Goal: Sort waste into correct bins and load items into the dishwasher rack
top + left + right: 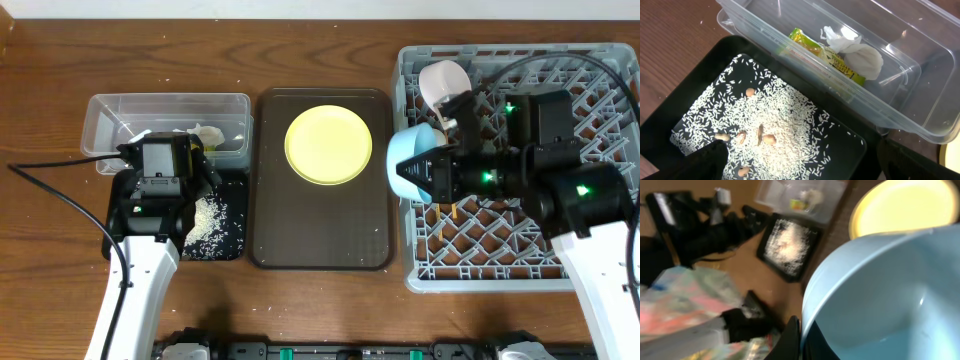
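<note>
One large grey dishwasher rack (520,170) fills the right of the bench (60,60). The brown serving tray (265,200) in the middle carries the yellow plate (328,145). At far left stands the clear tub (165,108), and the black tray (228,235) lies just near of it, under the spread left claw (800,155). The right claw (420,172) pinches the rim of the light blue bowl (405,148) at the rack's left edge. The tub holds the tissue (860,55) and the wrapper (825,55); the black tray holds rice grains (775,130).
</note>
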